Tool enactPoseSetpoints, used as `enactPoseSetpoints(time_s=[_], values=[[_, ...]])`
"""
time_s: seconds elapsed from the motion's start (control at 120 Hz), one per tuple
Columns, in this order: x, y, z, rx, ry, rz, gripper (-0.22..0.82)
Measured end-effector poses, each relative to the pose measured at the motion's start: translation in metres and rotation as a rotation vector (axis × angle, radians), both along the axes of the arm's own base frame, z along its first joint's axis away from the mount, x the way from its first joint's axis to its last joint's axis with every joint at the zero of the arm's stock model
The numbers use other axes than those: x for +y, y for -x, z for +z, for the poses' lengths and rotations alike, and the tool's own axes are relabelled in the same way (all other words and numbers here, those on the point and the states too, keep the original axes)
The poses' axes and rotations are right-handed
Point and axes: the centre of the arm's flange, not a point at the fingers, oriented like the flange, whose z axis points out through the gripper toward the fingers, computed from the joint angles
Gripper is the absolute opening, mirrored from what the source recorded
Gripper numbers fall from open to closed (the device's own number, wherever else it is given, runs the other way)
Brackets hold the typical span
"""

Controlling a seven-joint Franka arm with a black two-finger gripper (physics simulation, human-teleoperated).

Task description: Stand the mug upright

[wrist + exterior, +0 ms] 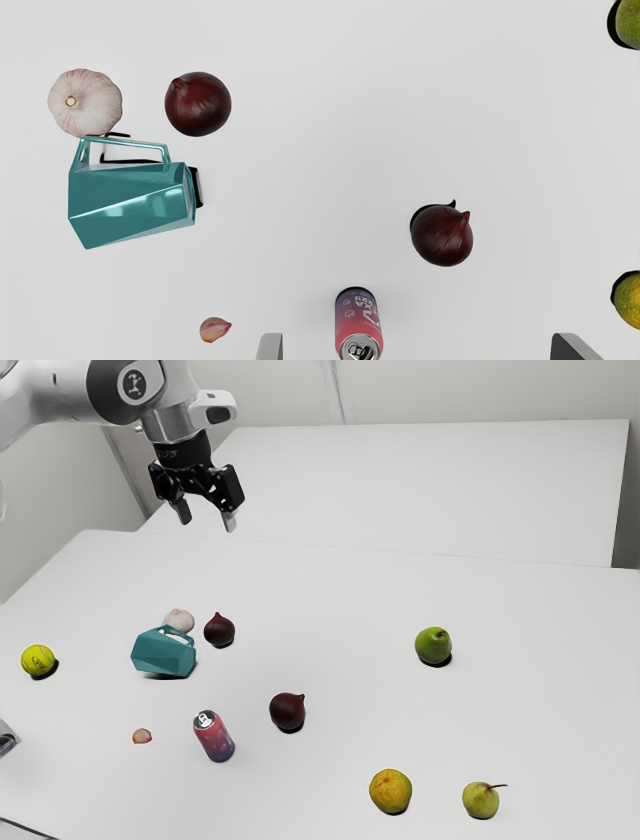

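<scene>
In the exterior view, the pincer [207,520] hangs open, upper left; the teal mug [163,653] lies sideways, left; the drink can [214,737], lower left, partly reads "RRY".

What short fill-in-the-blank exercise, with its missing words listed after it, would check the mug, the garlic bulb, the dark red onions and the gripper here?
The mug is not upright but lies on its ____.
The garlic bulb is right next to the mug's ____.
The dark red onions number exactly ____.
The gripper is not shut but ____.

Missing words: side; handle; two; open.
</scene>
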Motion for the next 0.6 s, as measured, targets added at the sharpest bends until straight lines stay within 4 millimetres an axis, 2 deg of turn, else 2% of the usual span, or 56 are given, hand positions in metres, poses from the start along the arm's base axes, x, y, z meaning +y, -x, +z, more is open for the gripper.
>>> enactPoseSetpoints(time_s=[0.15,0.442,0.6], values=[[0.002,0.001,-0.001,0.002,0.001,0.006,0.58],[0.010,0.016,0.010,-0.006,-0.003,0.027,0.58],[0.030,0.020,0.011,0.013,0.008,0.057,0.58]])
